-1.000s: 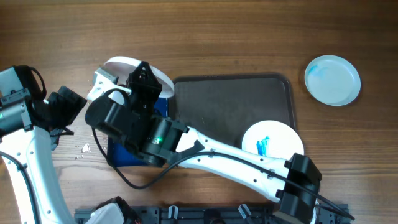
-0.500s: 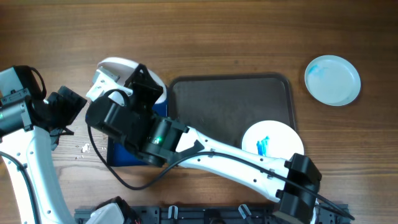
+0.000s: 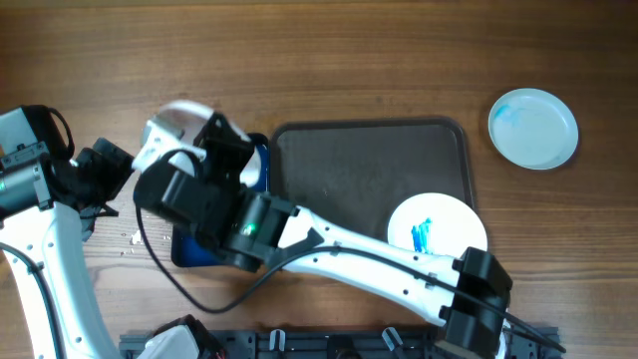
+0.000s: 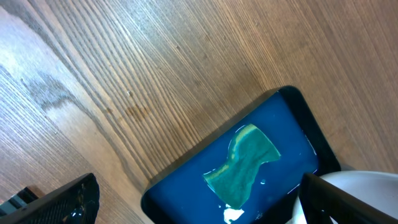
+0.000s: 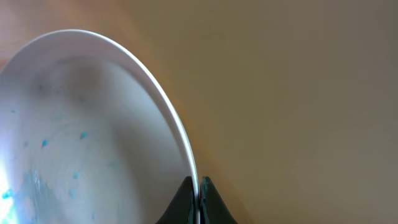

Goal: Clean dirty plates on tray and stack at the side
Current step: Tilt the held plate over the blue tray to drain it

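The left tool [image 4: 198, 186] stands wide and empty above the small blue tray [image 4: 287, 127]. Just right of it, the right tool [image 5: 198, 194] pinches the rim of a tilted plate [image 5: 81, 124]. The dark tray [image 3: 349, 170] carries a blue-smeared plate [image 3: 439, 224] in its near right corner. A third plate [image 3: 533, 128] lies on the desk [image 3: 399, 60], far right.

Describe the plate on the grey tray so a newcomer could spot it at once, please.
Find the large dark tray on the wooden table. The plate rests across its lower right corner, seen from overhead. It alone is on the tray, white with blue streaks at centre.
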Robot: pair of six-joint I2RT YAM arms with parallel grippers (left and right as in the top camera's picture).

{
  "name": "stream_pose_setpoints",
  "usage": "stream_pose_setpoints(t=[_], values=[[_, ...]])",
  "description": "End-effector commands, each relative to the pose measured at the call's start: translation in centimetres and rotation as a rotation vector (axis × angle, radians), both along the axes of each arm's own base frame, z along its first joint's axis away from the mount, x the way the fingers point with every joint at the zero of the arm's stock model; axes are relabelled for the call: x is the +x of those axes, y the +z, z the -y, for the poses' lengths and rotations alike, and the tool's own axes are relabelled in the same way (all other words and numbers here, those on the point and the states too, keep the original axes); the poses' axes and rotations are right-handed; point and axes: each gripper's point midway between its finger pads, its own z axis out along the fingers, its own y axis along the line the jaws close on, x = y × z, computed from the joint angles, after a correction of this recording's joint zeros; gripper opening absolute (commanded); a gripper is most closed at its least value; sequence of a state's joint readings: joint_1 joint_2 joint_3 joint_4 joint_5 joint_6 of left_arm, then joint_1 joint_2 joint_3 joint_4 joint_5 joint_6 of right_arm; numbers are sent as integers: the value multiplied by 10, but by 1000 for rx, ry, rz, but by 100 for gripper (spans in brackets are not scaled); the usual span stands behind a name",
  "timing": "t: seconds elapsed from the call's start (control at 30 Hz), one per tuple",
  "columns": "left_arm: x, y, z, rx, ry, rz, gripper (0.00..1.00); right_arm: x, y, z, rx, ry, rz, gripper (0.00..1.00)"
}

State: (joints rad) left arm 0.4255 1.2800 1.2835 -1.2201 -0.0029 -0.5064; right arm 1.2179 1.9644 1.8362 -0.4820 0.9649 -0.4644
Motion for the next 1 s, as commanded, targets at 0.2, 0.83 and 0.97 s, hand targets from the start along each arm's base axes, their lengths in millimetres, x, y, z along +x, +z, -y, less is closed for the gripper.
stream_pose_setpoints(t=[0.2, 0.83, 0.97], values=[[-1, 2, -4, 15, 18, 0, 100, -3, -21, 0, 118, -62, -66, 5], [-1, 2, -4, 14, 18, 0, 100, 36, 54, 57, 136, -434, 292, 4], [-1, 2, -4, 14, 18, 0, 100, 47, 22, 55, 188, -372, 184, 4]])
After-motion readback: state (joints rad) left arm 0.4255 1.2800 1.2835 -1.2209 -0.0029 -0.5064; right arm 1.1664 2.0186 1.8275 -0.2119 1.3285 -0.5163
